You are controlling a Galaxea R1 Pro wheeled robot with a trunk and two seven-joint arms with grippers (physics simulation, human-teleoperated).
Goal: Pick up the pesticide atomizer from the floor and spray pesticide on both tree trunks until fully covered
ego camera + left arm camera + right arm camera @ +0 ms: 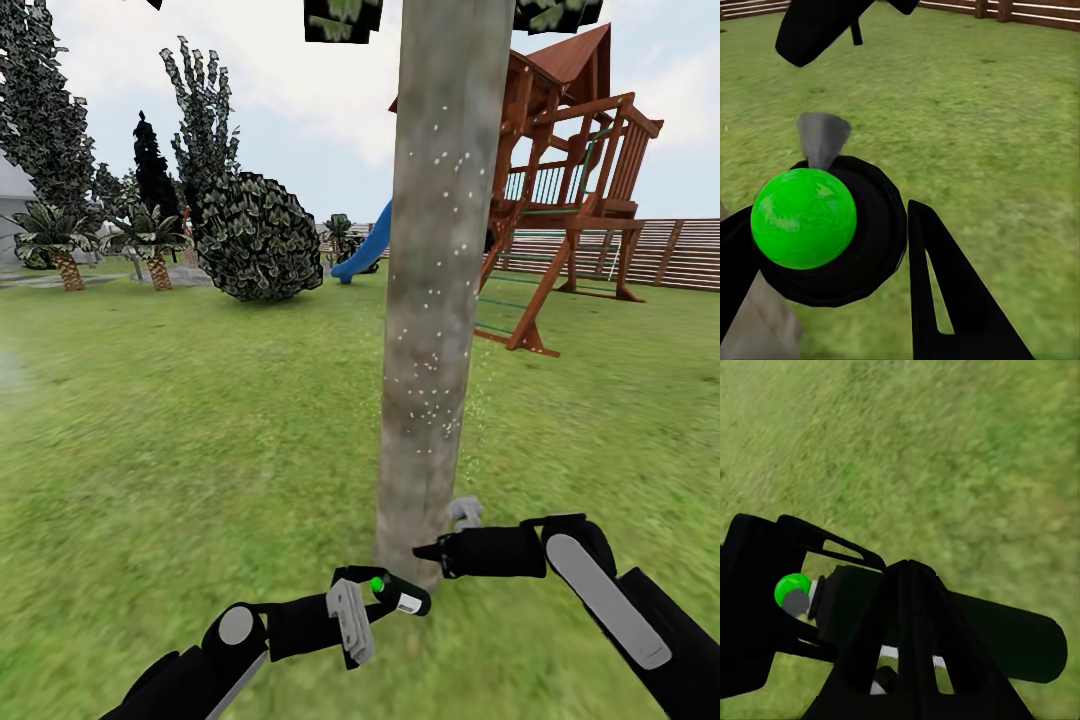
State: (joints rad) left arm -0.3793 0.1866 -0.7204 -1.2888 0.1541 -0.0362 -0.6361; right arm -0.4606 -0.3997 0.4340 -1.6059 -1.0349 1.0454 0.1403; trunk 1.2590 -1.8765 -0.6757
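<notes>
The pesticide atomizer (pixel 392 596) lies with its long axis roughly horizontal in the left gripper (pixel 375 605), at 6 o'clock of the tree trunk (pixel 437 290), just before its base; white pesticide specks (pixel 430 400) already dot the bark. Left fingers (pixel 945 300) are clamped on the bottle's dark body. The right gripper (pixel 432 551) hovers at 1 o'clock of the bottle, its fingers together, holding nothing.

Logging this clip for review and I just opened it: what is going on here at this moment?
The robot stands on a grass lawn facing a thick tree trunk. Its left gripper holds the pesticide atomizer, a dark bottle with a green cap, low beside the trunk's base. The right gripper sits just above it, fingers together and empty. White pesticide specks already dot the bark in patches. A wooden playhouse stands behind.
</notes>
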